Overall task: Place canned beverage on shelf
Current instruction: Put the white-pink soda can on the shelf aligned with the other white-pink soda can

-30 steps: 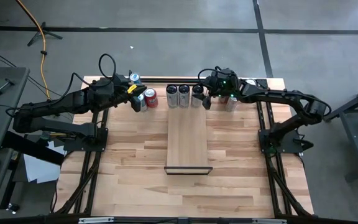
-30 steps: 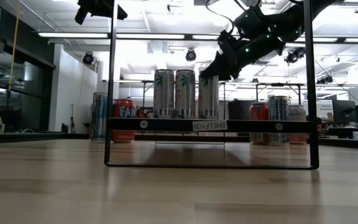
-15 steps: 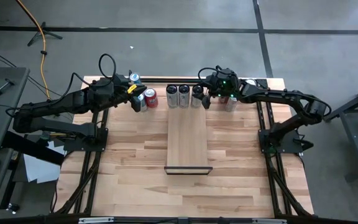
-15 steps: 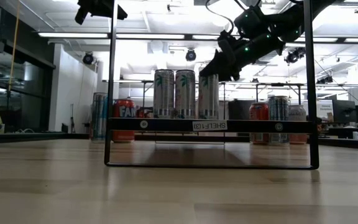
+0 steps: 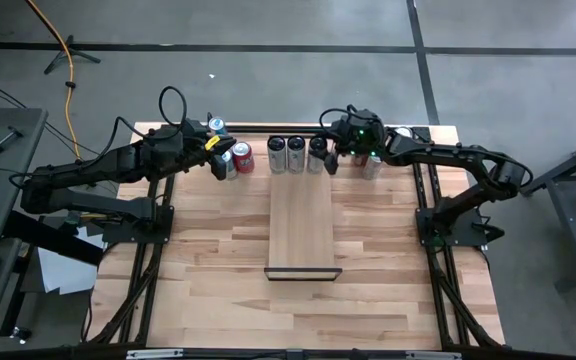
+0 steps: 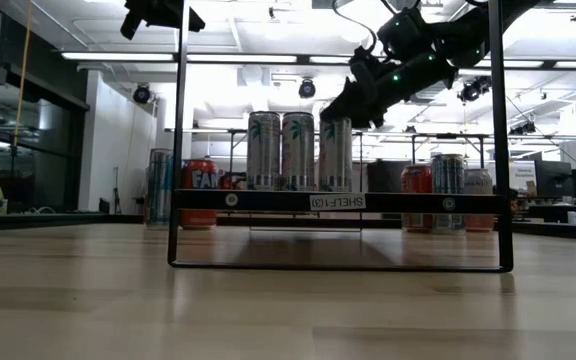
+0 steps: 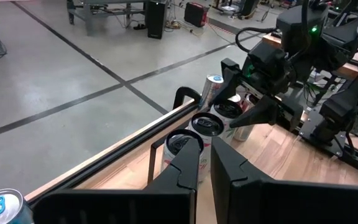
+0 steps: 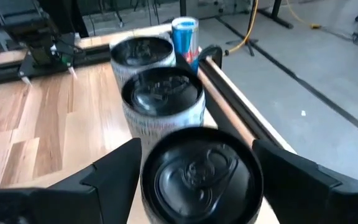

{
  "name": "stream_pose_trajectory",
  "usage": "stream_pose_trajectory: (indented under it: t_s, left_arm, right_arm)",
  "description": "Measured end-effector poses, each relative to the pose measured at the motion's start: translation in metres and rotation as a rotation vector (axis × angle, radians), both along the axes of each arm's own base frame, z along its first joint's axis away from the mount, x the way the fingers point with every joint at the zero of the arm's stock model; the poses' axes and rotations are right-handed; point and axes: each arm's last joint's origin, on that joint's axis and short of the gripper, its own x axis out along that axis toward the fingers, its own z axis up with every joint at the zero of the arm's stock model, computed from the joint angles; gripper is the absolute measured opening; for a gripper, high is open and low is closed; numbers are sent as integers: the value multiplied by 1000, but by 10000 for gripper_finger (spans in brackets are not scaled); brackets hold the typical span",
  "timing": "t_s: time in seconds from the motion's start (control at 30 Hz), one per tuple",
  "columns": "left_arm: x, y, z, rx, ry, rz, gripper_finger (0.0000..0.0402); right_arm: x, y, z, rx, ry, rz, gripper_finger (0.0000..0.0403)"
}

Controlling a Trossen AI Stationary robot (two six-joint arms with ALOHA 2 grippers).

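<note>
Three silver cans point(image 5: 296, 154) are lined up on the shelf point(image 5: 302, 228) at its far end, upper centre of the high view, and are seen side by side on the board in the low view. Their labels are too small to read. The right gripper point(image 5: 326, 157) is spread around the rightmost can point(image 8: 198, 173), one finger on each side; whether the fingers touch it cannot be told. The left gripper point(image 5: 218, 161) is pressed together at upper left, near a red can point(image 5: 242, 156) and a blue-topped one point(image 5: 216, 125) on the table point(image 5: 218, 260). More cans at upper right are largely hidden under the right arm, so their number cannot be told.
</note>
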Motion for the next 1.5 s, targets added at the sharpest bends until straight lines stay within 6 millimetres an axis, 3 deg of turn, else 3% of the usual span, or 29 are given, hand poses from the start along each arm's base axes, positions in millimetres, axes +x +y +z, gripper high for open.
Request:
stream_pose_trajectory:
  t_s: [0.17, 0.47, 0.67, 0.87, 1.17, 1.27, 1.33, 1.5]
  left_arm:
    - [0, 0, 0, 0, 0, 0, 0]
    - [0, 0, 0, 0, 1, 0, 0]
    - [0, 0, 0, 0, 1, 0, 0]
    - [0, 0, 0, 13, 10, -2, 0]
    - [0, 0, 0, 14, 10, -1, 0]
    - [0, 0, 0, 14, 10, -1, 0]
    - [0, 0, 0, 14, 10, -1, 0]
    - [0, 0, 0, 11, 7, 0, 0]
  right_arm:
    - [1, -1, 3, -6, -37, -4, 306]
    - [1, -1, 11, -10, -82, 0, 394]
    - [-3, 2, 43, -5, -149, -2, 390]
    - [-24, 13, 75, 36, -107, -14, 390]
    - [-46, 26, 84, 71, 93, 17, 387]
    - [-55, 32, 77, 104, 214, 23, 362]
    - [-61, 34, 67, 124, 283, 16, 322]
    - [-67, 37, 26, 195, 344, -12, 148]
